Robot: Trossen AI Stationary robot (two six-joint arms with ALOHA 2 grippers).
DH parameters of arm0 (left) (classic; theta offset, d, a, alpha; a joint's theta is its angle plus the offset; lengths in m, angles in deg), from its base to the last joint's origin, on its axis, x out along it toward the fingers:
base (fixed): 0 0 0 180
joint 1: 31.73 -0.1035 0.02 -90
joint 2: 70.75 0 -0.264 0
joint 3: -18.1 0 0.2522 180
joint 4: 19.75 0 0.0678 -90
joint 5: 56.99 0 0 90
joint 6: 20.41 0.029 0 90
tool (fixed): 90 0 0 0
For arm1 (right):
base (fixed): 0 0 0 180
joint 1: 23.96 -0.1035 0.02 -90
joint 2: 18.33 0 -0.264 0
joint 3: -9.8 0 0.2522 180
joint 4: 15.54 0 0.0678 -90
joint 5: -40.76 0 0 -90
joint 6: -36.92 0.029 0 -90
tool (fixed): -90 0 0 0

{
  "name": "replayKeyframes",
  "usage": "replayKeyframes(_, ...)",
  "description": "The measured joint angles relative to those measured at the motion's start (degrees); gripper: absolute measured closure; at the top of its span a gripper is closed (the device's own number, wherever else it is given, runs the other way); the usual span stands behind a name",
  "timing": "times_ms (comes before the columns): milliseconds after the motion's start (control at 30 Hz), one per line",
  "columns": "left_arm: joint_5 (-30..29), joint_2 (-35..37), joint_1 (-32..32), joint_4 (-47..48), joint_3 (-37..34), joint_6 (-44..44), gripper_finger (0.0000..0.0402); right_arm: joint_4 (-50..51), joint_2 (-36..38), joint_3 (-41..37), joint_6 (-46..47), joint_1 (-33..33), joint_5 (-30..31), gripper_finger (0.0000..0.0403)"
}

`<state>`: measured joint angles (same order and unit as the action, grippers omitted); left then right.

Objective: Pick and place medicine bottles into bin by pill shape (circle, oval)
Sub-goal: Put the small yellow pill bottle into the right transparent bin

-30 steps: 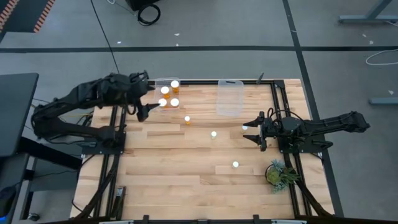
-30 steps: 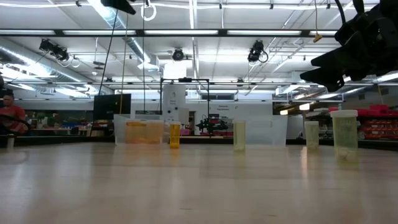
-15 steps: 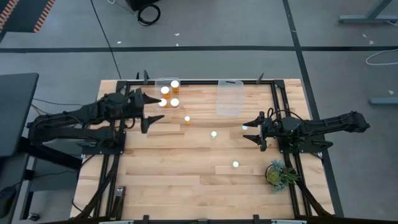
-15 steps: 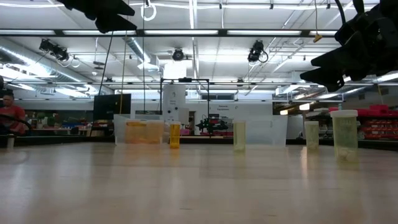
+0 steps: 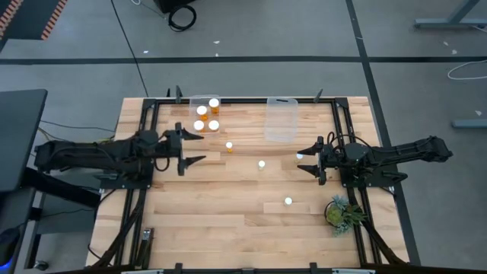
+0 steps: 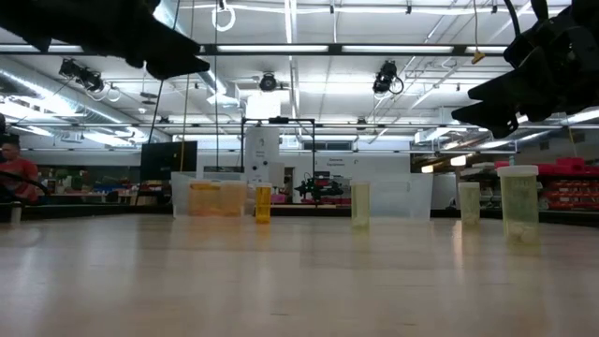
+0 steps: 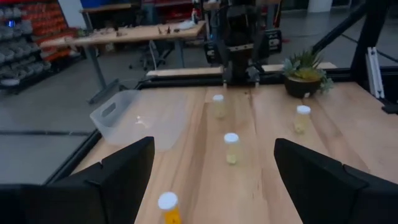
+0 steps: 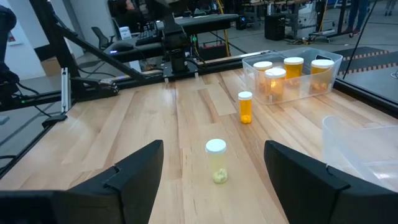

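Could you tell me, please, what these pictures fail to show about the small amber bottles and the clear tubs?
- Pill shape: the white-capped amber bottles in the clear plastic tub are too small in every view.
- Second clear tub: cut off by the right wrist picture's edge.
- Labels on the loose pale bottle: none can be made out.

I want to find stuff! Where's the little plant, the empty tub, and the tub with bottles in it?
plant [image 5: 340,211], high view, its leaves.
empty tub [image 5: 280,120], high view, its clear floor.
tub with bottles [image 8: 252,64], right wrist view, its near rim.
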<state>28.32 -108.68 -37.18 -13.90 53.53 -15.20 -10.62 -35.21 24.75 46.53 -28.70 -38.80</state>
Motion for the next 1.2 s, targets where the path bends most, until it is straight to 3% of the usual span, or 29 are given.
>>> replayKeyframes(200,-0.22,2.18,0.34,-8.98,-6.92,1.34,0.0061,0.00,0.00,-0.01,0.00,-0.01,0.00,0.0118)
replayKeyframes(600,-0.02,11.95,0.60,-7.63,-10.99,5.55,0.0061,0.00,0.00,0.00,0.00,-0.02,0.00,0.0118)
replayKeyframes(1200,-0.02,25.46,0.54,-4.82,-17.59,4.59,0.0061,0.00,0.00,-0.01,0.00,0.00,0.01,0.0118)
